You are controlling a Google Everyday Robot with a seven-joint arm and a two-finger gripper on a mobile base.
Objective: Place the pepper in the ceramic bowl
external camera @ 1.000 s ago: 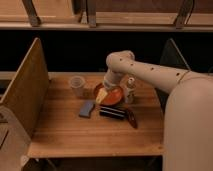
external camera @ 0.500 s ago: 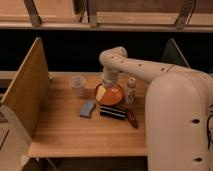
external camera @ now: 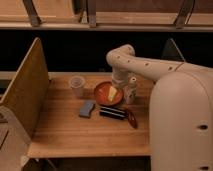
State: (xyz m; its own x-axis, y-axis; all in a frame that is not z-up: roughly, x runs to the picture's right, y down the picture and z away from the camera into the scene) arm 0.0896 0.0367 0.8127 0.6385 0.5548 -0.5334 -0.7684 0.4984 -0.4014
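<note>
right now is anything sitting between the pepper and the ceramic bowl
Yes: the flat black bar lies between the pepper and the ceramic bowl, probably low enough to lift over. The white bottle stands at the bowl's right. The gripper is at the bowl's far rim.

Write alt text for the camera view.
The pepper lies on the wooden table beside a black bar, outside the ceramic bowl. The gripper hangs just behind the bowl, by a white bottle; a cup and blue sponge sit nearby.

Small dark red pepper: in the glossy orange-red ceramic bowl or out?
Out: pepper lies on the wooden table beside the flat black bar; gripper is behind the bowl.
</note>
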